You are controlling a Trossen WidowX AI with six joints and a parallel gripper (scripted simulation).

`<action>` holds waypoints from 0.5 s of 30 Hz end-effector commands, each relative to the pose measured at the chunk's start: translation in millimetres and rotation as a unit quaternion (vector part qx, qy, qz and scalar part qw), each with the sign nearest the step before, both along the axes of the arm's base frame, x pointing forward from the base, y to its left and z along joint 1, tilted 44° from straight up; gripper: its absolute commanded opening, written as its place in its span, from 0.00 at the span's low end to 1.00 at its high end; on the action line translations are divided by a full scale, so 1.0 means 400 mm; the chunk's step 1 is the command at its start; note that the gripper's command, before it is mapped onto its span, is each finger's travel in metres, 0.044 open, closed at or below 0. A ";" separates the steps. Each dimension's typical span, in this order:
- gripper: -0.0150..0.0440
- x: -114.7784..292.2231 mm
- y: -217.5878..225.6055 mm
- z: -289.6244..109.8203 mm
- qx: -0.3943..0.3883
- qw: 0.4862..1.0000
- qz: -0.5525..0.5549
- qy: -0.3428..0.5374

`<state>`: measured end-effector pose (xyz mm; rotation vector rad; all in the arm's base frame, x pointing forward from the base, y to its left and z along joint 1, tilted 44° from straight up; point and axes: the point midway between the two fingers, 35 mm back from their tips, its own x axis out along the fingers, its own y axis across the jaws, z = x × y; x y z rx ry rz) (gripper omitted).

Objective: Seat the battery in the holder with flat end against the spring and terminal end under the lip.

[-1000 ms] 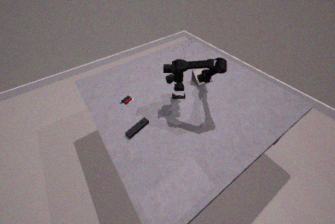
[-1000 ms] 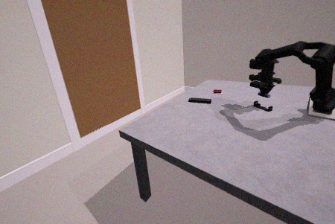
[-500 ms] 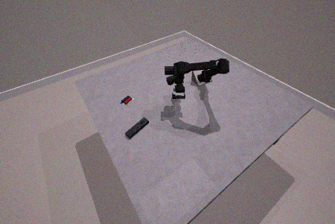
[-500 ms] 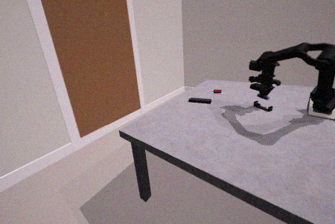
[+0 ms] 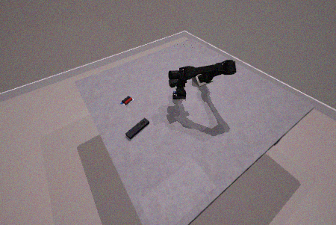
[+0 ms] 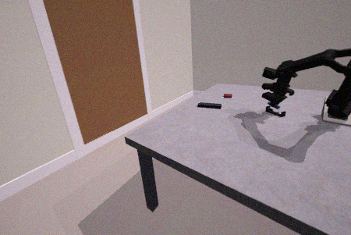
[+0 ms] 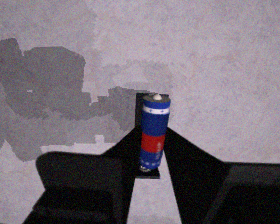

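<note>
The black holder lies on the table under the fingers. My gripper is shut on the blue battery, which has a red band. In the exterior view the battery shows as a small blue patch just above the holder, with a slight gap. In the wrist view the battery covers most of the holder. Its terminal end points to the top of the picture, and it stands a little askew, right of the holder's visible left wall. The spring and lip are too hidden to make out.
A long black bar, like a remote, lies on the table away from the arm. A small red and black object lies farther back. The arm's shadow falls beside the holder.
</note>
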<state>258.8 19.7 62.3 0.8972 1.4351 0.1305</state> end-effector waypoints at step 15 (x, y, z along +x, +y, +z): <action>0.37 -0.006 0.017 -0.014 -0.029 0.999 -0.032 -0.030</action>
